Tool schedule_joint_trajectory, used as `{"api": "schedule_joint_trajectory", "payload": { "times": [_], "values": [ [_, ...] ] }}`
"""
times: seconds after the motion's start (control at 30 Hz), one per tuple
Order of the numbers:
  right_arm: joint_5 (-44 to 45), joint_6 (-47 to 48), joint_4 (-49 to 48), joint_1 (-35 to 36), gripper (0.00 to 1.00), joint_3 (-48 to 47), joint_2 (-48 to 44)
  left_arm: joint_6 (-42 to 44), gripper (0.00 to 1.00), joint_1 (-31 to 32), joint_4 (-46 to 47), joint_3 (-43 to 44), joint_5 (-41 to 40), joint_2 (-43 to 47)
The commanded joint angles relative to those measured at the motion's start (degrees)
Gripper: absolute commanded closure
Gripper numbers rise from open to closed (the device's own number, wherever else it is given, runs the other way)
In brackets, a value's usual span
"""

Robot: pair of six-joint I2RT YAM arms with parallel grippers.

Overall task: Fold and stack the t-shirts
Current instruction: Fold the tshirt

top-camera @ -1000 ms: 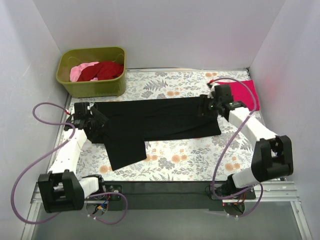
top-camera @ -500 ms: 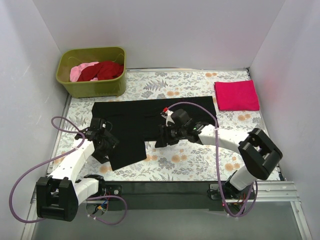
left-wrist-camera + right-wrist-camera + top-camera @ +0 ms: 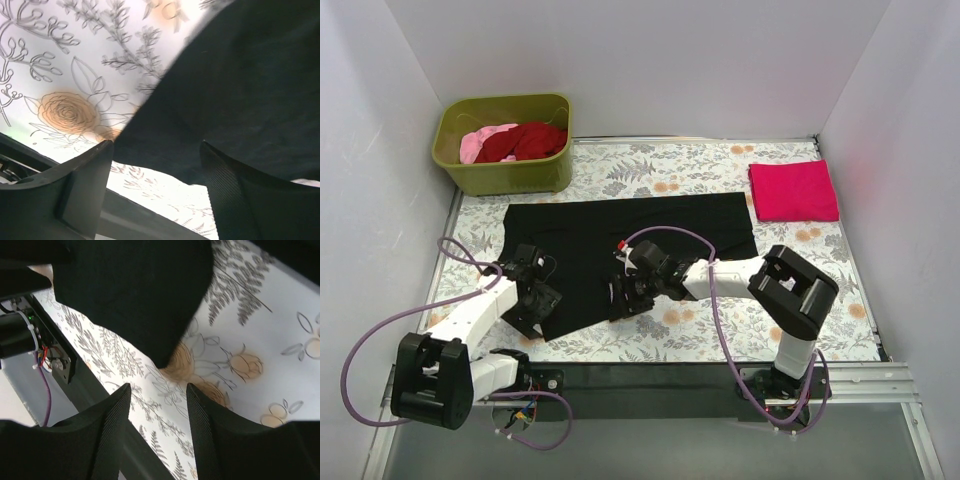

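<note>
The black t-shirt [image 3: 650, 225] lies spread flat across the middle of the floral cloth, with a narrower part reaching toward the near edge. My left gripper [image 3: 540, 308] is low over that part's near-left corner and open; in the left wrist view the black t-shirt's edge [image 3: 220, 90] runs between the fingers [image 3: 85, 185]. My right gripper [image 3: 623, 298] is open at the near-right corner, and the black t-shirt's corner [image 3: 135, 300] lies just beyond its fingertips [image 3: 112, 425]. A folded magenta-pink t-shirt [image 3: 793, 190] rests at the far right. Dark red [image 3: 532, 140] and pale pink [image 3: 480, 146] t-shirts lie in the tub.
The olive-green tub [image 3: 505, 170] stands at the far left corner. The floral table cloth [image 3: 720, 320] covers the table, and a dark rail [image 3: 640, 375] runs along its near edge. White walls close in the left, back and right sides.
The right arm swung from the black shirt's far right end to its near-middle corner. The left arm moved from the left edge toward the near-left corner. Both jaws narrowed slightly.
</note>
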State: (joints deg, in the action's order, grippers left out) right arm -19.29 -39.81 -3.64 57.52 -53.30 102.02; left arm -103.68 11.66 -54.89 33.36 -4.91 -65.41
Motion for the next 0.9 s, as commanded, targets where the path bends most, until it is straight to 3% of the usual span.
{"api": "schedule_joint_trajectory", "payload": {
  "times": [0.0,0.1,0.4,0.47,0.57,0.6,0.67,0.87],
  "values": [
    [0.66,-1.06,-2.34,1.10,0.54,-3.04,1.78,-2.14,0.37,0.91,1.19,-1.28,-0.28,-0.68],
    [1.88,-1.41,-2.69,1.55,0.57,-3.74,3.27,-2.32,0.43,1.61,1.63,-1.55,-0.10,-1.56],
    [3.99,-2.46,-2.69,1.63,0.64,-4.18,6.44,-2.67,0.76,3.02,4.44,-3.31,1.48,-2.09],
    [4.35,-2.29,-2.69,1.63,0.66,-4.27,6.88,-2.67,0.79,3.19,4.97,-3.57,1.74,-2.53],
    [3.65,-1.85,-2.51,1.63,0.80,-4.62,6.88,-2.14,0.90,3.11,4.36,-3.04,1.48,-2.10],
    [3.47,-1.67,-2.51,1.63,0.91,-4.71,6.62,-1.97,0.94,3.19,3.92,-1.91,0.87,-1.66],
    [3.91,-0.71,-1.46,1.63,0.99,-5.58,5.39,-1.44,0.97,3.19,2.17,-0.33,-0.27,-0.08],
    [6.28,2.63,3.54,0.93,0.99,-10.93,2.23,1.28,1.00,3.19,-1.26,8.81,-6.07,0.46]
  ]
}}
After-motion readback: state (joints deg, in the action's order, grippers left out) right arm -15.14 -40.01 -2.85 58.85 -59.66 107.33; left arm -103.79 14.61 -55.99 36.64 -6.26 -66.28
